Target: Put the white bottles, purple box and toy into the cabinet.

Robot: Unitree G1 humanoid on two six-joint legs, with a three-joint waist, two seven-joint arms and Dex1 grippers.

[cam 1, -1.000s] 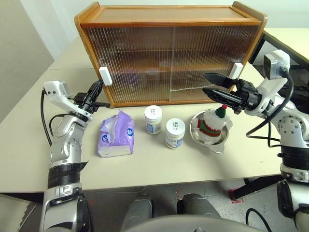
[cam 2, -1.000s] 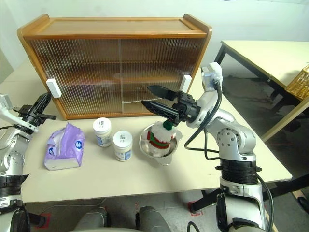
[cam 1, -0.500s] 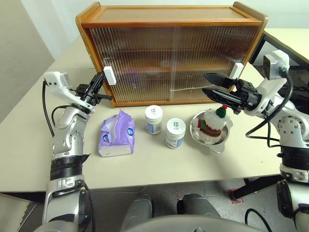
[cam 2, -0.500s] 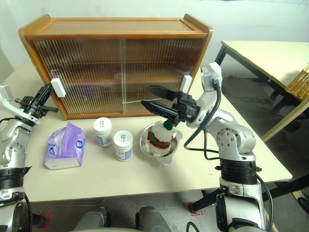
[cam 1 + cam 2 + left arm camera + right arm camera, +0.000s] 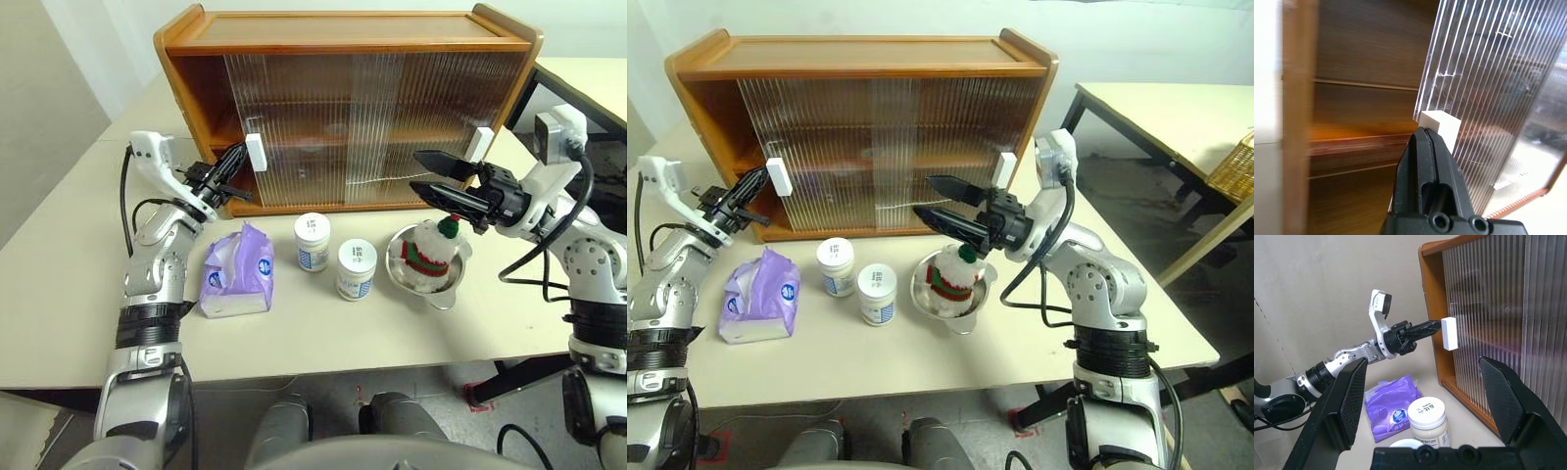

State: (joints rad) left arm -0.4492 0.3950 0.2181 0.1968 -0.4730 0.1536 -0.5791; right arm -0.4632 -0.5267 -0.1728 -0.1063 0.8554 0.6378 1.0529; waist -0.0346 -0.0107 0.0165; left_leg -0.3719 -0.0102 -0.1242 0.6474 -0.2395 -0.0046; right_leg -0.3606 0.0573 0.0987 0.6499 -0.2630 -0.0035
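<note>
**Left door partly slid open, items on table**

Head views: the cabinet [image 5: 343,29] stands at the back of the table [image 5: 323,338]. Its left sliding door [image 5: 294,127] is offset toward the right, exposing a gap with the inner shelf at the cabinet's left end. The left gripper [image 5: 238,155], fingers clenched together, has its tips against the left side of the white door handle [image 5: 255,153]. The right gripper [image 5: 423,171], jaws spread wide and holding nothing, hangs above the toy [image 5: 429,250], which sits in a steel bowl [image 5: 446,289]. The purple box [image 5: 237,274] lies in front of the cabinet's left end; the two white bottles [image 5: 312,241] stand between it and the bowl.

Left wrist view: closed fingers [image 5: 1427,161] touch the handle block; bare shelf [image 5: 1359,144] beside the door.

Right wrist view: open fingers [image 5: 1349,401] frame the purple box, one bottle and the left gripper at the handle.
</note>
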